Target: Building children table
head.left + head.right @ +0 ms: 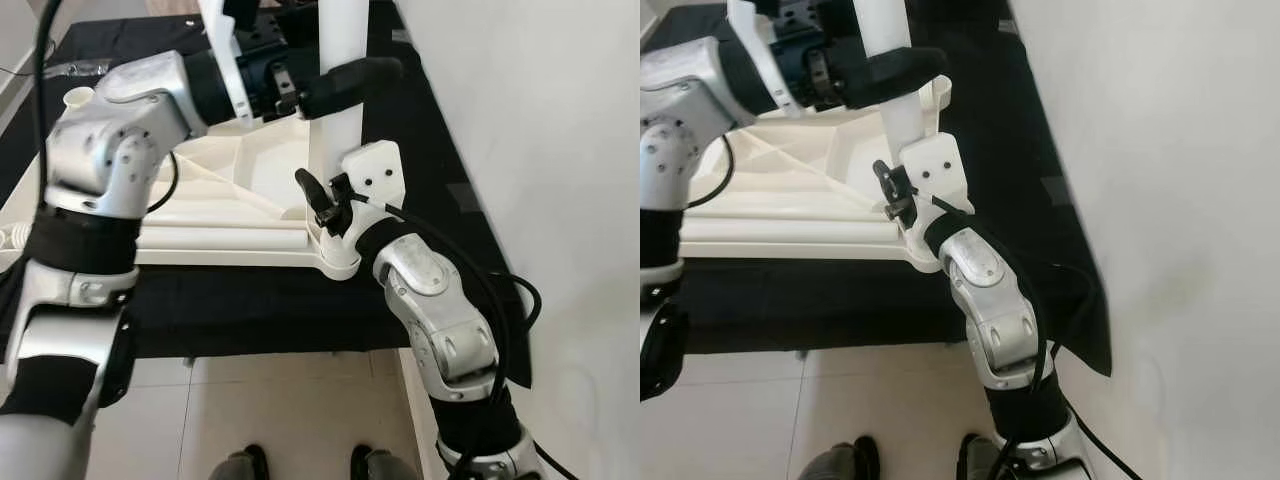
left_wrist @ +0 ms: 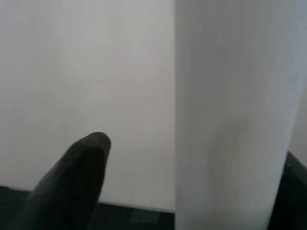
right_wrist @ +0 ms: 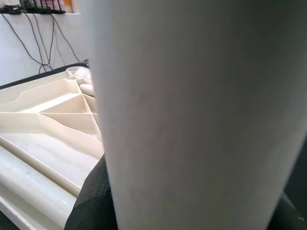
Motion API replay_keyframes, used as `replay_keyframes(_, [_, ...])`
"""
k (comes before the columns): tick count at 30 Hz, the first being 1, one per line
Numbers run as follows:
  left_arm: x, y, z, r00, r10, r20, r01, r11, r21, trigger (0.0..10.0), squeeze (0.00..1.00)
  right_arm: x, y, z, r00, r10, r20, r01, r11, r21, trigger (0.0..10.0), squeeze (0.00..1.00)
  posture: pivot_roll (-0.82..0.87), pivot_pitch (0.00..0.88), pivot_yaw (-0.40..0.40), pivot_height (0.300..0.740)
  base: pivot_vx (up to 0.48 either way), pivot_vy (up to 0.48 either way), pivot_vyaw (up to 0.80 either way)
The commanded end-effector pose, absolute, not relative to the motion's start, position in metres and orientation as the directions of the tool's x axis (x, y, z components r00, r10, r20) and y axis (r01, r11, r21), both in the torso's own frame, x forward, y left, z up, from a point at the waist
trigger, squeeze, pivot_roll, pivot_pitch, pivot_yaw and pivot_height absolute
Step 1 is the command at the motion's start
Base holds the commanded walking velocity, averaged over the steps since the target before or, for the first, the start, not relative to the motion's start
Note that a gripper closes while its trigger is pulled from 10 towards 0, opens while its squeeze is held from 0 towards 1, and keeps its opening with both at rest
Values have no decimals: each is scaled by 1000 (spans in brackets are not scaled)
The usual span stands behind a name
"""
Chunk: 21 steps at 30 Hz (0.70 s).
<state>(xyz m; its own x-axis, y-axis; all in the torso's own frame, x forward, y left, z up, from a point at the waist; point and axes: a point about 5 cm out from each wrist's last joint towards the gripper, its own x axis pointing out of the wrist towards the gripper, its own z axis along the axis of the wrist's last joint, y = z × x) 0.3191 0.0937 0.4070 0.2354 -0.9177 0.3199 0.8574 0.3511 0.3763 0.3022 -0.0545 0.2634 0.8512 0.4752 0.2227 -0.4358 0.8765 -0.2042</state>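
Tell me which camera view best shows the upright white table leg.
The left eye view: the table leg stands at the tabletop corner, left gripper around it, right gripper at its base. The right eye view crops it; wrist views show only close-ups of it.
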Motion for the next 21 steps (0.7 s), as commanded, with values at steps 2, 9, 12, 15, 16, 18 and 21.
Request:
replay_keyframes(2, [323, 93, 408, 237, -919, 314, 854, 351, 383, 0, 0, 300, -41, 250, 829, 536, 163, -512, 843, -166, 10000, 0, -25, 213, 41, 740, 0, 0, 0])
replay_keyframes(9, [324, 86, 409, 201, -929, 311, 865, 317, 388, 0, 0, 301, -42, 249, 832, 531, 160, -508, 846, -161, 10000, 0, -22, 224, 44, 740, 0, 0, 0])
replay_keyframes(12, [322, 82, 408, 175, -936, 306, 876, 290, 384, 0, 0, 302, -44, 249, 835, 526, 158, -504, 848, -160, 10000, 0, -22, 224, 44, 740, 0, 0, 0])
replay_keyframes(15, [322, 81, 408, 165, -937, 307, 881, 280, 382, 0, 0, 303, -44, 249, 837, 524, 158, -503, 850, -159, 10000, 0, -22, 224, 44, 740, 0, 0, 0])
replay_keyframes(16, [320, 78, 407, 153, -942, 300, 885, 266, 383, 0, 0, 305, -46, 250, 833, 531, 156, -510, 846, -157, 10000, 0, -15, 229, 44, 740, 0, 0, 0])
replay_keyframes(18, [320, 77, 406, 149, -943, 297, 886, 261, 383, 0, 0, 306, -47, 250, 829, 536, 156, -516, 843, -155, 10000, 16, -15, 229, 44, 740, 0, 0, 0])
replay_keyframes(21, [319, 75, 404, 139, -946, 292, 891, 249, 379, 0, 0, 310, -52, 256, 801, 575, 167, -553, 817, -163, 10000, 1000, -19, 234, 46, 740, 0, 0, 0])
